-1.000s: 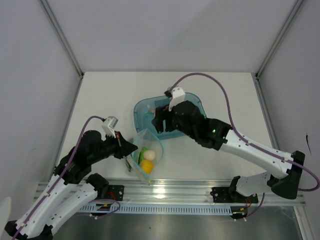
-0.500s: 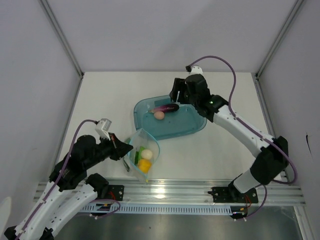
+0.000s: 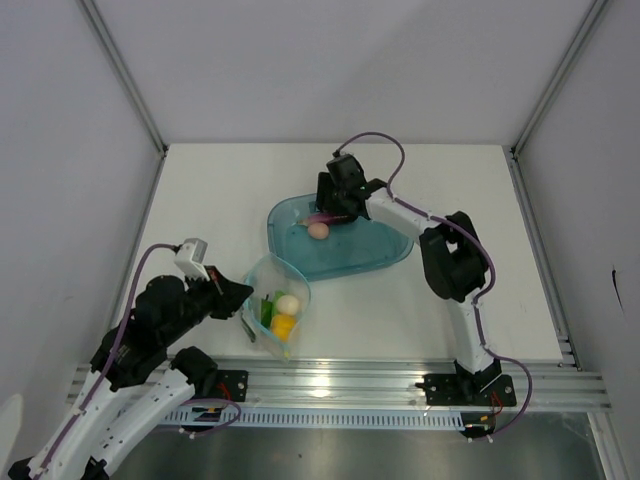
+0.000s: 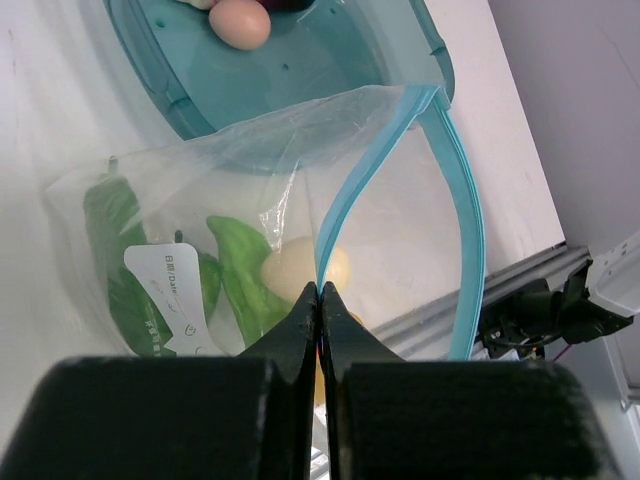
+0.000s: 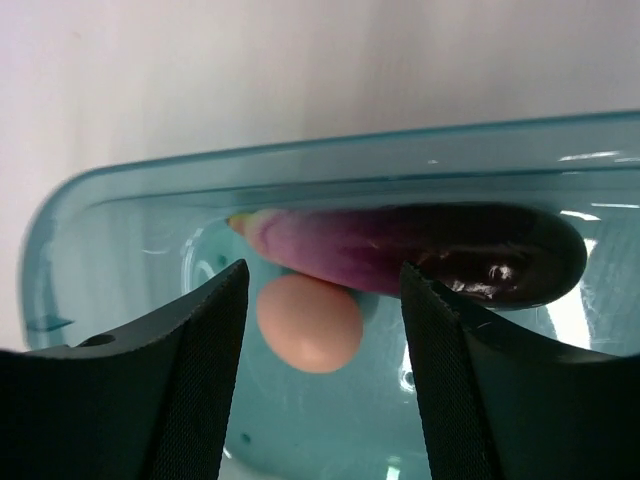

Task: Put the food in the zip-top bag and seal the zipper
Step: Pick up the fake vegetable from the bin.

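This is looking like a robotics lab cell: plain pale panel walls (image 3: 300, 70) are boxing in a white tabletop (image 3: 220, 190) beyond the left gripper (image 3: 244, 294), a slotted aluminium rail (image 3: 340, 385) running along its front edge.

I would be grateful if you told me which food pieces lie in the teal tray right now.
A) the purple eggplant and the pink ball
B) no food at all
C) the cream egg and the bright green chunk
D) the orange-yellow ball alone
A: the purple eggplant and the pink ball lie in the tray, while the cream egg and the orange-yellow ball sit inside the zip-top bag.
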